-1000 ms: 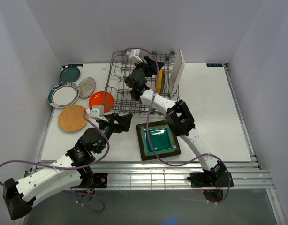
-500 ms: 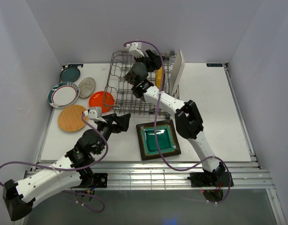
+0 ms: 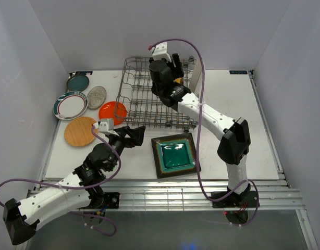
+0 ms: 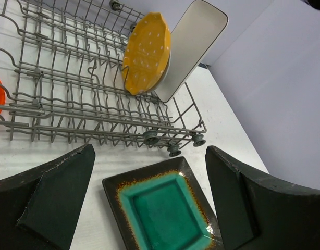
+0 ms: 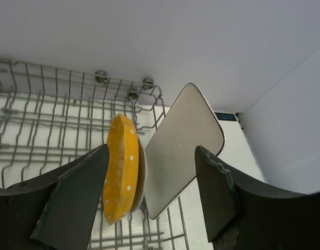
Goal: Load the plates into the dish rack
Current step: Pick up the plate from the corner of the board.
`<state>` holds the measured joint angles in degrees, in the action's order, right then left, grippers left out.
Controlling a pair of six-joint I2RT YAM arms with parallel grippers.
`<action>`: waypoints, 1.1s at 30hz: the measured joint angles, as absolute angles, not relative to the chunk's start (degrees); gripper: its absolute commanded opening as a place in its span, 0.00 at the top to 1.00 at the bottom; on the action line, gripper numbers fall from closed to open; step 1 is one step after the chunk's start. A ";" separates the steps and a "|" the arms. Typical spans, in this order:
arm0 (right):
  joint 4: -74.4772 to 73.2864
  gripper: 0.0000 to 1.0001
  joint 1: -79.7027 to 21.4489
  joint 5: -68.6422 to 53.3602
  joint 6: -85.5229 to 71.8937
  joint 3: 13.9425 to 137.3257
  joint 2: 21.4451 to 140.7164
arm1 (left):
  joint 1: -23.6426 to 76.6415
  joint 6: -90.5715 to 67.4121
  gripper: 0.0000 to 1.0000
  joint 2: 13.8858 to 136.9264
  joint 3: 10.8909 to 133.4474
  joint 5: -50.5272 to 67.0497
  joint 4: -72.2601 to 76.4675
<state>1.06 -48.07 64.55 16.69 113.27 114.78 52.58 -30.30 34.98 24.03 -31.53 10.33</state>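
The dish rack point(image 3: 144, 101) stands at the back middle of the table. A yellow scalloped plate point(image 5: 120, 166) and a white rectangular plate point(image 5: 183, 140) stand on edge in its right end, also in the left wrist view as the yellow plate point(image 4: 147, 53) and the white plate point(image 4: 194, 44). My right gripper point(image 3: 175, 65) hangs open above them, holding nothing. The dark square plate point(image 3: 175, 155) with a green centre lies flat in front of the rack. My left gripper point(image 3: 136, 134) is open just left of it. Orange point(image 3: 112, 112), wood-tone point(image 3: 81, 130), teal-rimmed white point(image 3: 70, 105), speckled grey point(image 3: 97, 97) and teal point(image 3: 77, 82) plates lie at the left.
The right arm's purple cable point(image 3: 199, 78) loops high over the rack's right end. Walls close in the table on the left, back and right. The rack's left tines point(image 4: 61, 78) hold nothing. The orange plate touches the rack's left side.
My right gripper has risen up and to the right away from the yellow plate, its jaws a little wider. The yellow plate stays standing in the rack. The left arm has not moved.
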 measured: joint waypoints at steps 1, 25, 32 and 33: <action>0.32 0.27 -47.88 63.42 15.14 111.48 113.54 | 52.58 -30.30 0.02 35.14 24.03 -31.55 10.33; -1.83 0.03 -40.36 44.10 -10.15 61.45 62.89 | 52.58 -30.85 0.02 36.77 24.03 -33.08 10.35; 2.02 0.04 -40.34 41.19 -16.14 46.19 51.81 | 52.58 -30.76 0.02 37.65 24.03 -34.61 10.33; 2.37 0.04 -40.34 40.69 -16.80 44.18 50.17 | 52.58 -30.70 0.02 37.76 24.03 -34.89 10.35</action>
<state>2.37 -40.34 40.69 -16.80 44.18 50.17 52.58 -30.70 37.76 24.03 -34.89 10.35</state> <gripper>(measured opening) 0.959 0.978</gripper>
